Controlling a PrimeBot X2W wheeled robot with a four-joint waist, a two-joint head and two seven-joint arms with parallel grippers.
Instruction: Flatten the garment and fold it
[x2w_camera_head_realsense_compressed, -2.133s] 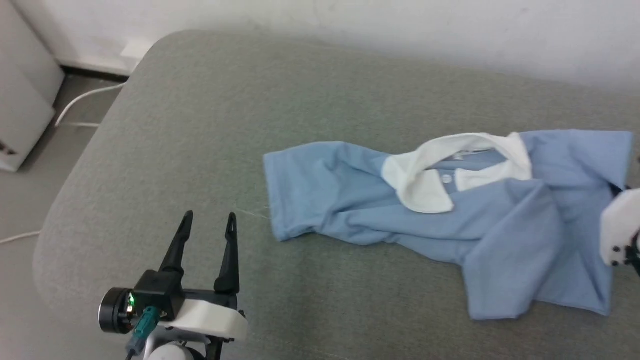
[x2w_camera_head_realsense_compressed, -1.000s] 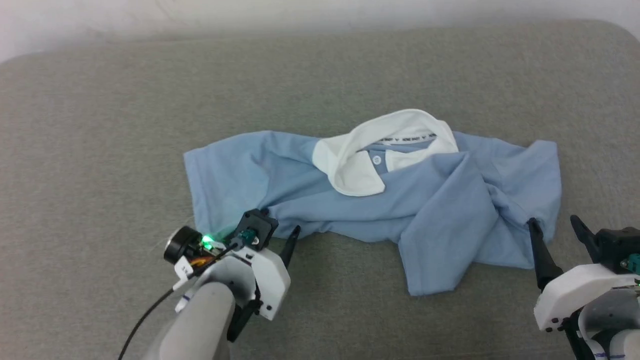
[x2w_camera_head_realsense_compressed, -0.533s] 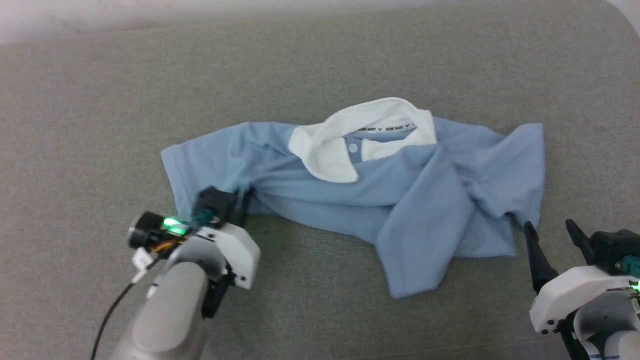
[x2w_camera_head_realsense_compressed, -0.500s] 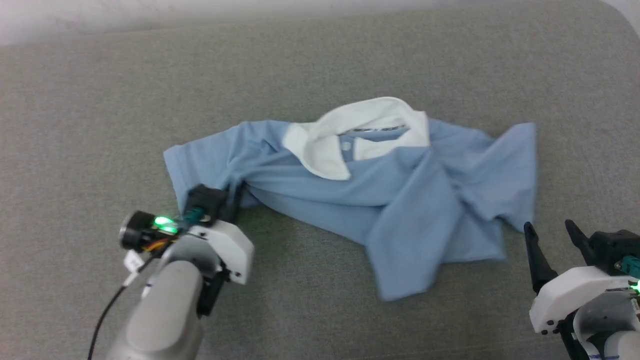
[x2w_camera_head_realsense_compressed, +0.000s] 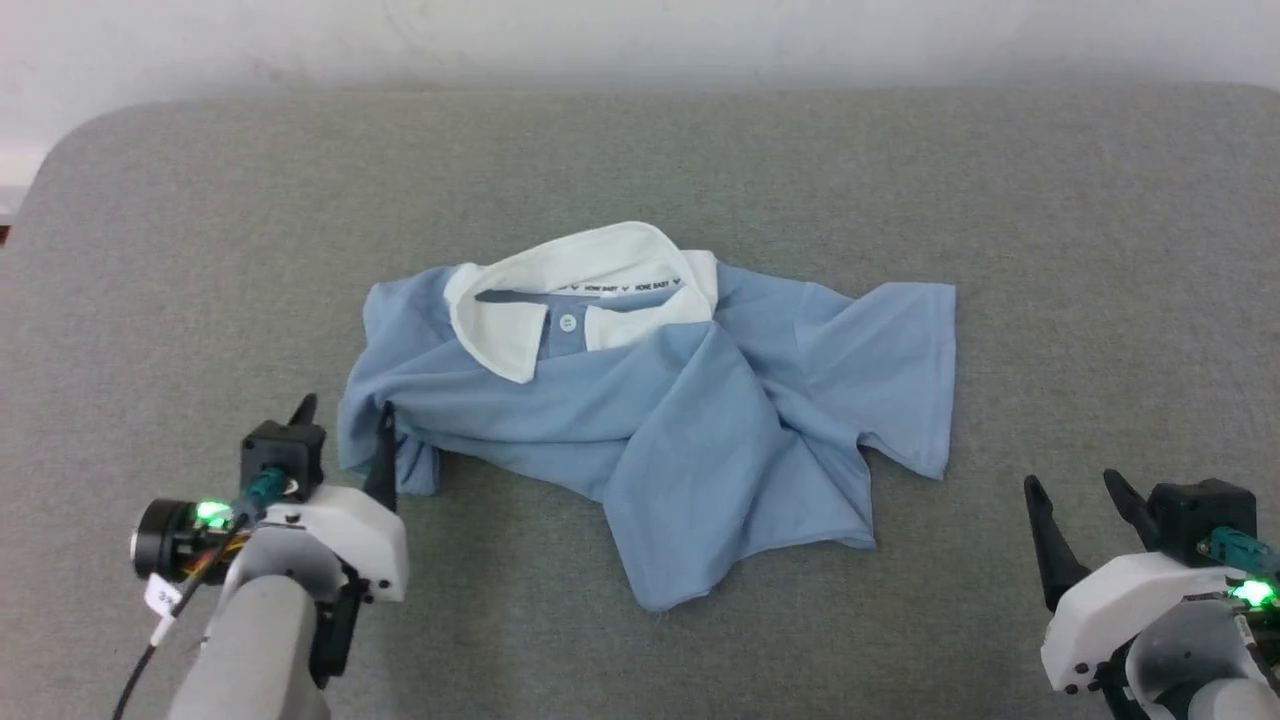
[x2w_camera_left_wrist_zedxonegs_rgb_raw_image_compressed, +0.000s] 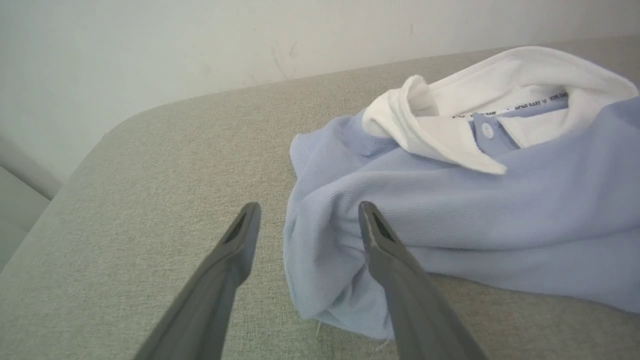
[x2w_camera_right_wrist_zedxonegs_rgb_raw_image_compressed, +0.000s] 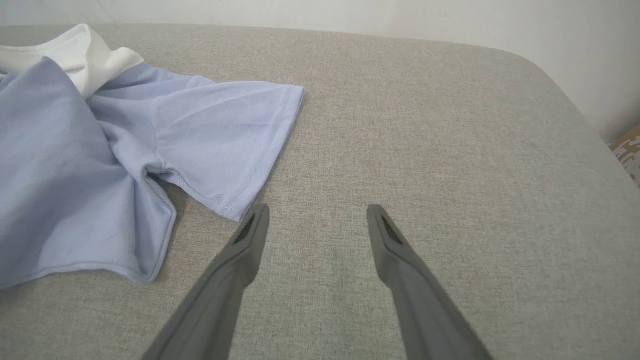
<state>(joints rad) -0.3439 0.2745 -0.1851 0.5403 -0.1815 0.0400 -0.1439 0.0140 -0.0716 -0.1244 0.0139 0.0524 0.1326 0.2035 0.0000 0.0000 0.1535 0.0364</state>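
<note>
The garment (x2w_camera_head_realsense_compressed: 650, 400), a light blue polo shirt with a white collar (x2w_camera_head_realsense_compressed: 590, 270), lies crumpled on the grey surface, its lower part folded up over its chest. My left gripper (x2w_camera_head_realsense_compressed: 345, 412) stands open at the shirt's bunched left edge. In the left wrist view that edge of the garment (x2w_camera_left_wrist_zedxonegs_rgb_raw_image_compressed: 475, 210) sits between the spread fingers of the left gripper (x2w_camera_left_wrist_zedxonegs_rgb_raw_image_compressed: 308, 207), ungripped. My right gripper (x2w_camera_head_realsense_compressed: 1070, 485) is open and empty, low at the right and apart from the shirt. In the right wrist view the right gripper (x2w_camera_right_wrist_zedxonegs_rgb_raw_image_compressed: 318, 207) has its left fingertip just short of the sleeve hem (x2w_camera_right_wrist_zedxonegs_rgb_raw_image_compressed: 225, 140).
The grey padded surface (x2w_camera_head_realsense_compressed: 900, 180) has rounded corners at the far left and far right. A white wall (x2w_camera_head_realsense_compressed: 640, 40) runs along its back edge. Bare fabric surrounds the shirt on all sides.
My left gripper was shut on the shirt's left edge and dragging it; it has now opened and let go, leaving that side bunched. The head camera has shifted. The right gripper stays open.
</note>
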